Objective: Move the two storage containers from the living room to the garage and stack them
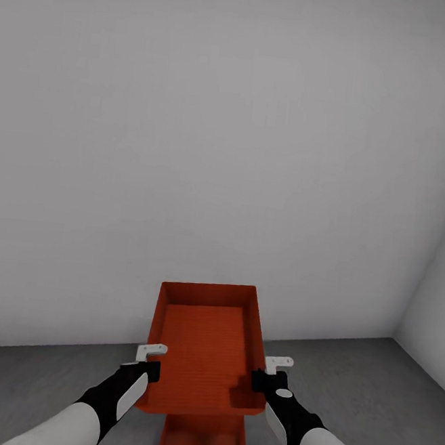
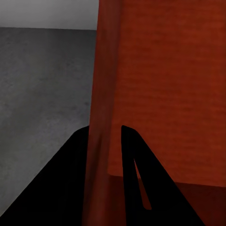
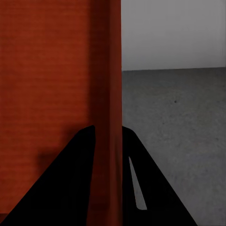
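Observation:
I hold one orange-red storage container point(image 1: 203, 350) level in front of me, above the dark grey floor point(image 1: 369, 393) of the garage. My left gripper point(image 1: 148, 372) is shut on its left wall, and my right gripper point(image 1: 260, 379) is shut on its right wall. In the left wrist view the left gripper point(image 2: 104, 136) has its black fingers on both sides of the thin wall point(image 2: 101, 84). The right wrist view shows the right gripper point(image 3: 108, 134) pinching the other wall point(image 3: 106, 70) the same way. The second storage container point(image 1: 203, 442) lies lower, directly beneath the held one and partly hidden by it.
A plain white-grey wall point(image 1: 223, 148) stands just ahead. A second wall point(image 1: 439, 304) meets it at a corner on the right. Bare speckled floor point(image 2: 42, 84) extends on both sides of the containers.

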Tool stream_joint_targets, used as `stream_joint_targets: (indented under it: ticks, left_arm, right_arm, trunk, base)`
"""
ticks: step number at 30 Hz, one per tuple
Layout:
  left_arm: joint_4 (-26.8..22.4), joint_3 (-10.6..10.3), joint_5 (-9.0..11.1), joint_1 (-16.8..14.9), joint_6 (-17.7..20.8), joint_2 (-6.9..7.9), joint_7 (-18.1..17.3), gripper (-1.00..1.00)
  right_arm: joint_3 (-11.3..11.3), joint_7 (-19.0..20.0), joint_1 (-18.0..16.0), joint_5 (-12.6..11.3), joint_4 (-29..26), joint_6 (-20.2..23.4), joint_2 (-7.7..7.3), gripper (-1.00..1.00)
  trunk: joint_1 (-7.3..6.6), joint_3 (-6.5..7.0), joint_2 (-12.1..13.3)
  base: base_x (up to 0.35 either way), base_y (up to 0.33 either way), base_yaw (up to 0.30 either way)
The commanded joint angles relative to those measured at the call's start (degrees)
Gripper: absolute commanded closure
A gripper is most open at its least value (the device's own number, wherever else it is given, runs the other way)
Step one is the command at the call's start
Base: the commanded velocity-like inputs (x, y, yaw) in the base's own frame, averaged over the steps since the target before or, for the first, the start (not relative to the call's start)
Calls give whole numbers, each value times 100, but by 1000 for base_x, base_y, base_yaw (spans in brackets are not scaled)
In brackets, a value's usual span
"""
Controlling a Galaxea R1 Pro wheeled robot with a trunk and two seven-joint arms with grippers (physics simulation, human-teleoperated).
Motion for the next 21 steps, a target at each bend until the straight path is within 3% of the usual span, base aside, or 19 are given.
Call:
stream_joint_targets:
  ticks: [1, 21]
  left_arm:
    - [-27, 155, -157, -7, -140, 90, 77, 100]
    - [-71, 138, -157, -7, -140, 90, 77, 100]
  right_arm:
    - [-139, -120, -3, 26, 13, -17, -69, 100]
    - [-139, -127, -8, 32, 13, -17, -68, 100]
  trunk:
    - [1, -18, -8]
    - [1, -201, -8]
  base:
    - [0, 0, 0]
    - [0, 0, 0]
